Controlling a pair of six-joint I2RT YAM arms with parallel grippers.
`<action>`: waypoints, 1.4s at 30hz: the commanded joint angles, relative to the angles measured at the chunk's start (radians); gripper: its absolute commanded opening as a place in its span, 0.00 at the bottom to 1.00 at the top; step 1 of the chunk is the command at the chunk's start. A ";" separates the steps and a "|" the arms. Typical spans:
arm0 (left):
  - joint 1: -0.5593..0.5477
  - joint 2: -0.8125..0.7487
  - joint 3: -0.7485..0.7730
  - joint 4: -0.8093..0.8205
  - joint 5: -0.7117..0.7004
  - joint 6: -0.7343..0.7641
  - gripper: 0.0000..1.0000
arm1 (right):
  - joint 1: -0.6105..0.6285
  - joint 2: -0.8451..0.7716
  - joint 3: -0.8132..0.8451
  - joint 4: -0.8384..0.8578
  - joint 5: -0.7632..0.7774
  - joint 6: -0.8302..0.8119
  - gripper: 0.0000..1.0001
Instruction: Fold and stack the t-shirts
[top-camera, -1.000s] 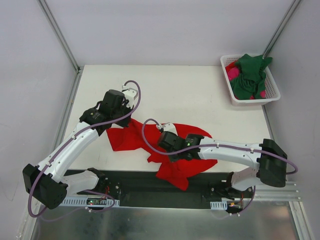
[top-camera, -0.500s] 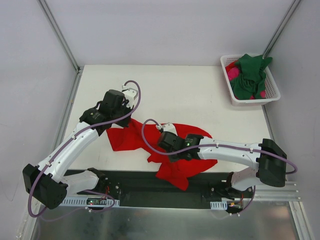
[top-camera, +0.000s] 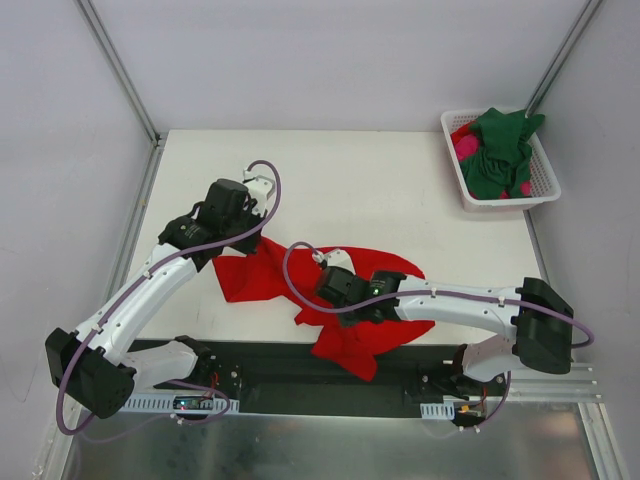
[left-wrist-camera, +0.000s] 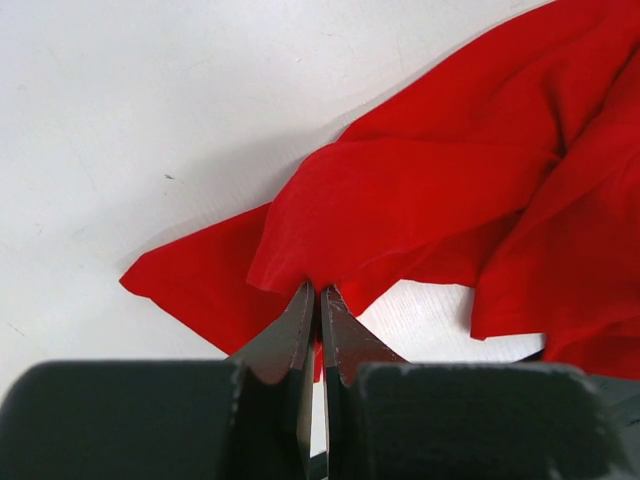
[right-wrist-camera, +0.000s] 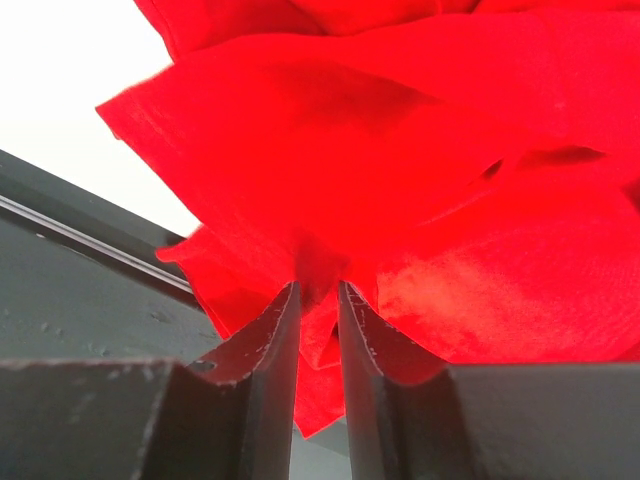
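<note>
We are seeing the red t-shirt (top-camera: 250, 280) lying crumpled on the table (top-camera: 380, 180) near its front edge, its near end spilling onto the black base plate (top-camera: 270, 365). The left jaws are pressing together on a fold at the shirt's left edge. The right jaws are standing narrowly apart, open around a bunched fold at its near side. The green t-shirt (top-camera: 500, 150) and pink t-shirt (top-camera: 465, 147) are sitting heaped in the white basket (top-camera: 548, 185) at the far right corner.

White slotted basket (top-camera: 508, 203) sits at the table's (top-camera: 370, 180) far-right corner.
</note>
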 joint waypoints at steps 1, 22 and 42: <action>0.008 -0.020 -0.005 0.022 0.011 0.006 0.00 | 0.014 -0.028 -0.008 -0.013 0.001 0.020 0.25; 0.008 -0.048 -0.015 0.022 -0.005 0.006 0.00 | 0.028 -0.125 0.036 -0.082 0.141 0.033 0.01; 0.017 -0.106 0.024 0.007 -0.052 0.031 0.00 | -0.062 -0.476 0.444 -0.355 0.756 -0.268 0.01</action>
